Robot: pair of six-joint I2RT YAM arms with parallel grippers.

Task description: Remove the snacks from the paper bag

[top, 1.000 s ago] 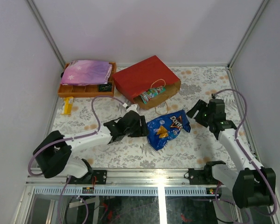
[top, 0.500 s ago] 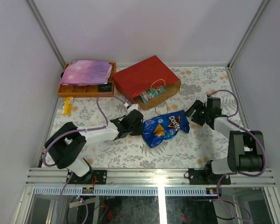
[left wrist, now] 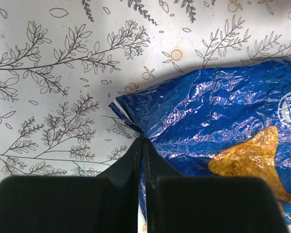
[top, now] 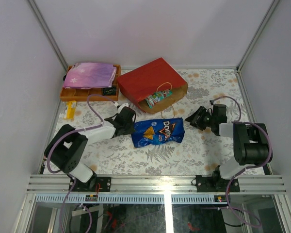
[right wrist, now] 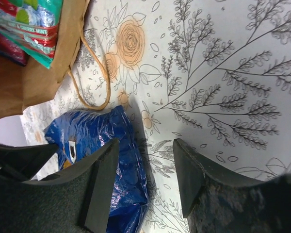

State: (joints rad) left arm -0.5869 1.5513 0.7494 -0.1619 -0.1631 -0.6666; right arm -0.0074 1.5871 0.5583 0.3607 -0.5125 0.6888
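Blue Doritos bag (left wrist: 208,121) corner in L gripper (left wrist: 143,145).

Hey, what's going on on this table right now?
The left gripper is pinched shut on a corner of the blue Doritos bag, which lies flat on the table, outside the red paper bag. The right gripper is open near the chip bag's other end, holding nothing. The paper bag lies on its side with small packets showing in its mouth.

The bag's (top: 148,80) mouth faces near; the Doritos (top: 157,132) lies across the way, a narrow gap between them.
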